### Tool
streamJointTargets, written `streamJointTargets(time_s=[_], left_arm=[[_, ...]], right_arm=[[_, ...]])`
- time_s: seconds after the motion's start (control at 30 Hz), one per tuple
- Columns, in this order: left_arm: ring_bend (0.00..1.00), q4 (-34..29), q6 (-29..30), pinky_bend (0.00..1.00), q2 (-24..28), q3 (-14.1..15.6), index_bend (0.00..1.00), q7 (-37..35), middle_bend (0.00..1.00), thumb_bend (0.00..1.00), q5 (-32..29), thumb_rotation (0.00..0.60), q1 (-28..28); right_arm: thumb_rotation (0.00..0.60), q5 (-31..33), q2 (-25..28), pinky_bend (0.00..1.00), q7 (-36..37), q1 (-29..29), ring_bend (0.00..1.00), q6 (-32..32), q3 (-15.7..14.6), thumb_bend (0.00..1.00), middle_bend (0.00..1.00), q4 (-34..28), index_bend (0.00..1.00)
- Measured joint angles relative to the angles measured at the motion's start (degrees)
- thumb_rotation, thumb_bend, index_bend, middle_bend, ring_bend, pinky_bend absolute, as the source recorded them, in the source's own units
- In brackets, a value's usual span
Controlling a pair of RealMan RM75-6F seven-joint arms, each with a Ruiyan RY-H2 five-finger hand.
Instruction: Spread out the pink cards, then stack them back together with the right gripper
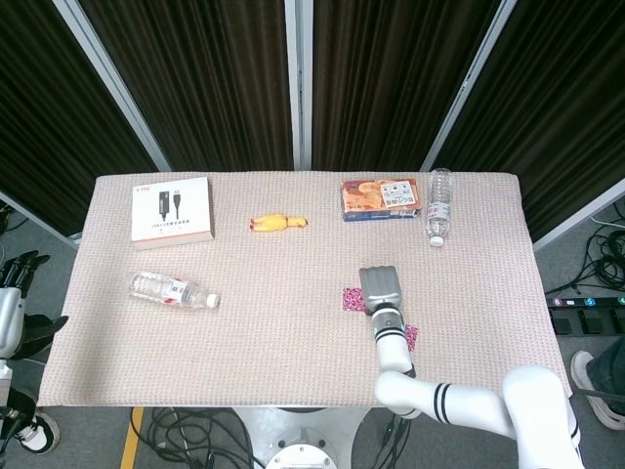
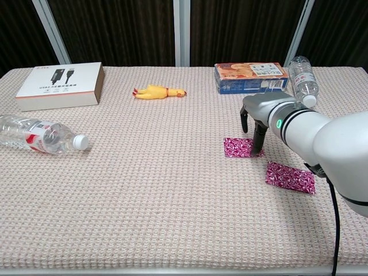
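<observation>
Nearest, toward the right of the table (image 2: 144,218), one pink card (image 2: 290,177) lies flat by itself. Just beyond it and a little left lies the second pink card (image 2: 238,147), a clear gap of cloth between the two. The right hand (image 2: 261,118) arches over that second card, fingers (image 2: 258,137) curled downward with their tips at the card's right edge; whether they press or pinch it cannot be told. The left hand (image 1: 12,311) hangs off the table's left edge in the head view, its dark fingers apart and empty.

At mid-left lies a water bottle (image 2: 37,134). Farther back are a white box (image 2: 60,85), a yellow rubber chicken (image 2: 158,91), a snack box (image 2: 250,77) and a second bottle (image 2: 303,81).

Judging by the separated cards, the spreading appears done; gathering them back into one stack is what remains.
</observation>
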Motion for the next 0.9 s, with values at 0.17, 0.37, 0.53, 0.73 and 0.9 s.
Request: streamJointTargets(time_s=[0.17,0.37,0.53,0.73,0.9], left_arm=[[0.16,0.18,-0.24,0.38,0.04,-0.11,0.23,-0.22,0.23,0.06,-0.31,0.6,-0.05],[0.16,0.16,-0.13,0.38,0.1,-0.06,0.23,-0.35,0.23,0.06,-0.05,0.6,-0.04],[0.16,0.18,-0.14,0.38,0.09,-0.07,0.23,-0.4,0.23,0.06,-0.1,0.6,-0.04],[0.16,0.37,-0.27,0.38,0.01,-0.08,0.23,-0.46,0.23,0.06,-0.21,0.6,-0.06],[0.16,0.38,-0.33,0.38,-0.01,-0.11,0.23,-0.42,0.23,0.06,-0.15,0.6,-0.17]], right_arm=[[0.6,1.41,-0.73,0.97,-0.54,0.58,1.0,-1.4,-0.04,0.0,1.0,1.6,0.39],[0.595,1.87,-1.26,0.97,-0.71,0.97,1.0,-1.71,-0.16,0.0,1.0,2.07,0.37],[0.596,2.65,-1.45,0.97,-0.96,1.22,1.0,-1.88,-0.02,0.0,1.0,2.67,0.38],[0.598,3.18,-1.78,0.97,-0.78,1.43,1.0,-2.3,0.18,0.0,1.0,3.18,0.42],[0.597,3.11,-1.56,0.97,-0.67,1.41,1.0,-1.95,0.12,0.0,1.0,2.81,0.44]])
